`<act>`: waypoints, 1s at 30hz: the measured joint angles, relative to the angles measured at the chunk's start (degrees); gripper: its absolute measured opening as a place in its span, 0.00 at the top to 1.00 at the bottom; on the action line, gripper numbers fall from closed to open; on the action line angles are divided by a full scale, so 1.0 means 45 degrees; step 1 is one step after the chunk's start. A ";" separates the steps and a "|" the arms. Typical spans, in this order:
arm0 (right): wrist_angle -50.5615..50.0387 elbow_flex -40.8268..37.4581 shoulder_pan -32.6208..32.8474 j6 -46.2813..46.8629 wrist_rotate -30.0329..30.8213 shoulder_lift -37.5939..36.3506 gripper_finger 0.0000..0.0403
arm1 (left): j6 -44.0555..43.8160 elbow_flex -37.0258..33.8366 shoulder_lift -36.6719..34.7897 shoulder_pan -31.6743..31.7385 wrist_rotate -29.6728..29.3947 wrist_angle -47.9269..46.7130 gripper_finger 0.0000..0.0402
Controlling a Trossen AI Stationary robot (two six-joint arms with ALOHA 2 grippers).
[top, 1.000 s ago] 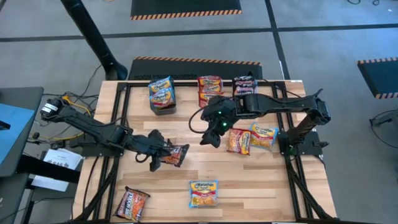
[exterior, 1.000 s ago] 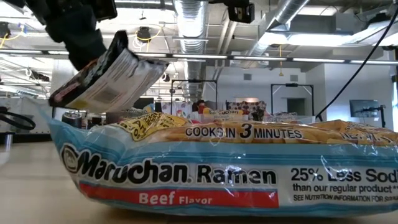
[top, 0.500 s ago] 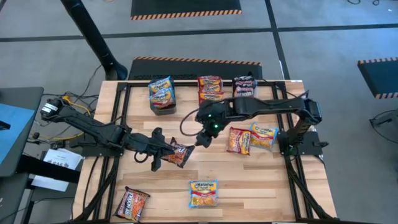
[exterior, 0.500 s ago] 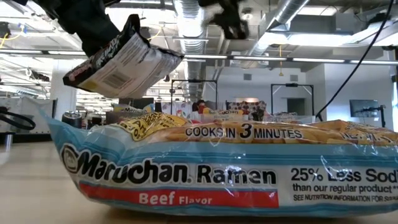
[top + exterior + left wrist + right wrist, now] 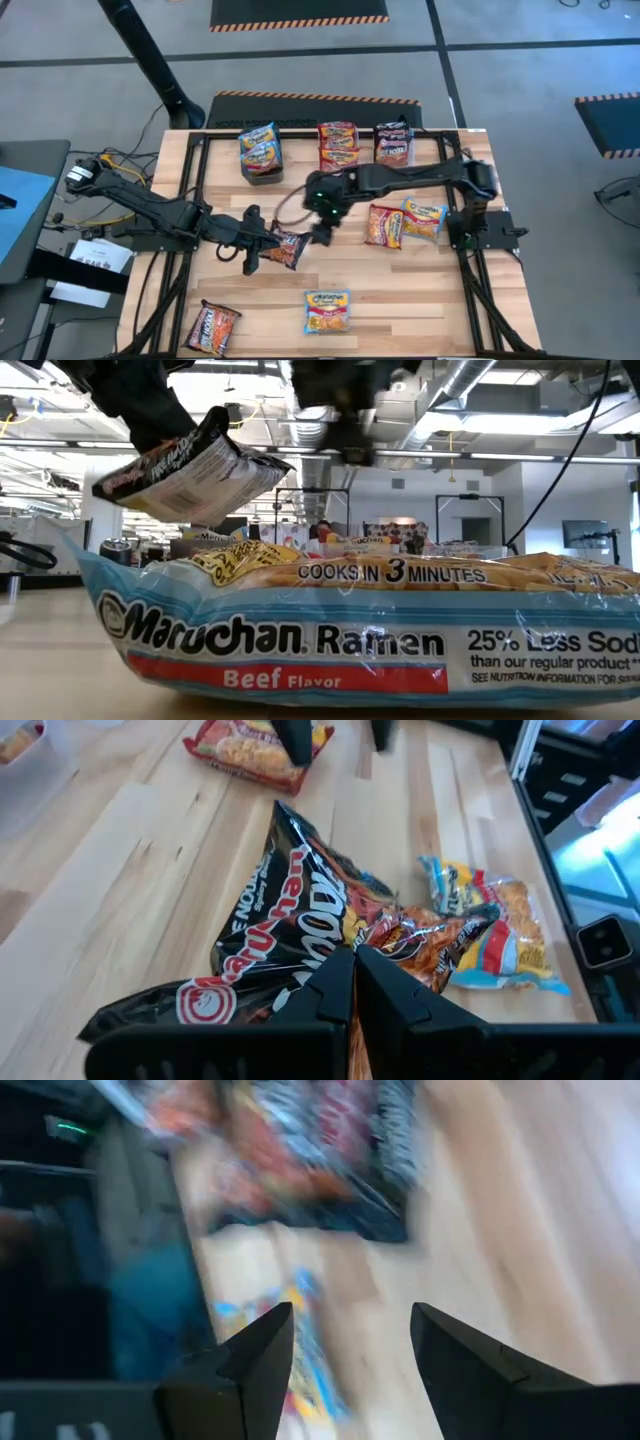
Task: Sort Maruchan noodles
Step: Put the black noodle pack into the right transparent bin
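High view shows the right hand only slightly farther toward the left arm than a second ago: it is to the left of the red/orange packet and light blue packet on the right side of the desk and still hangs just beside the black/red packet, its fingers spread wide with nothing between them. The left hand has barely shifted; it stays clenched on that black/red packet, holding it above the desk's middle.

Left wrist view shows the held packet as glossy, crinkled plastic, black with red and white lettering, its flat square shape bent where the fingers pinch it. The desk is pale wooden planks with visible seams.

Other packets lie flat: a light blue one near the front edge, a black/red one at the front left corner, and stacks along the far edge.
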 joint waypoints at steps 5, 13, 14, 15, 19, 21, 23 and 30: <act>0.0973 0.0015 -0.0120 -0.1123 0.0147 0.0241 0.43 | -0.0098 0.0000 0.0000 0.0002 0.0016 -0.0035 1.00; 0.1466 -0.0013 -0.0185 -0.3543 0.1450 0.0277 0.43 | -0.0277 0.0005 0.0000 0.0011 0.0041 0.0022 1.00; 0.1550 -0.0005 -0.0143 -0.4100 0.1741 0.0309 0.43 | -0.0277 0.0000 0.0000 0.0011 0.0042 0.0024 1.00; 0.1373 -0.0007 -0.0111 -0.4568 0.1896 0.0296 0.43 | -0.0278 0.0004 0.0000 0.0011 0.0037 0.0053 1.00; 0.1658 -0.0015 0.0144 -0.5686 0.2252 0.0275 0.43 | -0.0277 0.0004 0.0000 0.0016 0.0032 0.0051 1.00; 0.2037 -0.0015 0.0318 -0.6058 0.2356 0.0275 0.43 | -0.0277 0.0001 0.0000 0.0016 0.0033 0.0033 1.00; 0.2289 -0.0015 0.0506 -0.6425 0.2372 0.0275 0.43 | -0.0277 0.0000 0.0000 0.0016 0.0032 0.0051 1.00; 0.3130 0.0016 0.1174 -0.7351 0.3298 0.0583 0.43 | 0.0184 0.0162 0.0000 0.0016 -0.0013 0.0575 1.00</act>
